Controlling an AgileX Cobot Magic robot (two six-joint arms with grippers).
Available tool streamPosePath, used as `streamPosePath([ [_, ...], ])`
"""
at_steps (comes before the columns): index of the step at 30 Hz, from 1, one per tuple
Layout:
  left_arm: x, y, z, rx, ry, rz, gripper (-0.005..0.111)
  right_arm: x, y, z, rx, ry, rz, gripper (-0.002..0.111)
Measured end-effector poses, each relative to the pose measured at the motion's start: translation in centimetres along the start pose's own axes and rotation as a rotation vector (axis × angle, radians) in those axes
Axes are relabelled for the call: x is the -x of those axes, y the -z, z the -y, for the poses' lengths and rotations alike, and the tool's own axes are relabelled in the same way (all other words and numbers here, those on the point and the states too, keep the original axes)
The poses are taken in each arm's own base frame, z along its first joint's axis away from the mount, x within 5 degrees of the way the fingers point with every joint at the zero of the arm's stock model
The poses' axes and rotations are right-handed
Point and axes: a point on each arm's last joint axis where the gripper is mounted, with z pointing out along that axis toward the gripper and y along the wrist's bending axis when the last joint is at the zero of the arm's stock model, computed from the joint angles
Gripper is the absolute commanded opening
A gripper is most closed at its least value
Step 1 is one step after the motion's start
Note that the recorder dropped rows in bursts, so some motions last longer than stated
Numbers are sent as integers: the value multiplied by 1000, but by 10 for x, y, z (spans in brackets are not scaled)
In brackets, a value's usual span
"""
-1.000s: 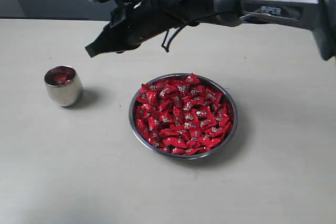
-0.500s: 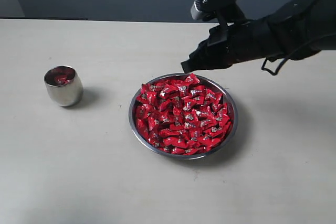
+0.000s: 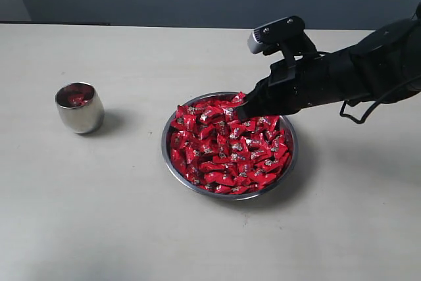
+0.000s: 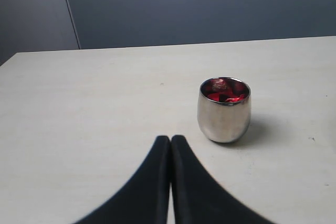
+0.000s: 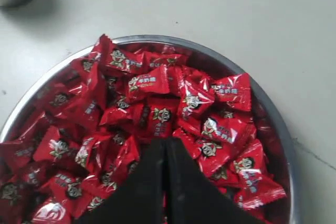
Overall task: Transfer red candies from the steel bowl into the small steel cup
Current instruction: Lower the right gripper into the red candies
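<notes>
Candies [image 3: 227, 146] heaped in steel bowl [image 3: 229, 197]: light, slick; I'd pinch one top piece across its body | right gripper [image 3: 241, 114] fingers together, empty, tip at pile's far edge | small steel cup [image 3: 79, 115] well left, some red inside | left gripper [image 4: 170, 142] closed, empty.

Right arm [image 3: 342, 74]: matte black, bulky, rounded shell; surface looks like soft wrap or sleeve, though exterior view too dim to be sure. Grey camera housing [image 3: 276, 33] on wrist: boxy, rounded corners, small pale dots on top face, black bracket beneath. Thin black cable [image 3: 359, 122] loops under forearm. Right gripper [image 3: 242, 111]: black, narrows to blunt point. Its fingers [image 5: 189, 198]: smooth matte black, broad at base, curved outer edges, thin straight seam between. Left gripper [image 4: 170, 138]: same black wedge shape, same tapering curve.
</notes>
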Motion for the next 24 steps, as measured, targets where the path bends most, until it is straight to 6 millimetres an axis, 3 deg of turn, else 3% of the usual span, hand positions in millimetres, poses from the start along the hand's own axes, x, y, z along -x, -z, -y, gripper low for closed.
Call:
streamPosePath([
  [7, 0, 0, 0, 0, 0, 0, 0, -16, -29, -25, 66, 40, -91, -1],
  [10, 0, 0, 0, 0, 0, 0, 0, -22, -38, -26, 56, 44, -117, -1],
  [18, 0, 0, 0, 0, 0, 0, 0, -24, -42, -24, 37, -6, -116, -1],
  [24, 0, 0, 0, 0, 0, 0, 0, -14, -42, -35, 125, 1, -105, -1],
])
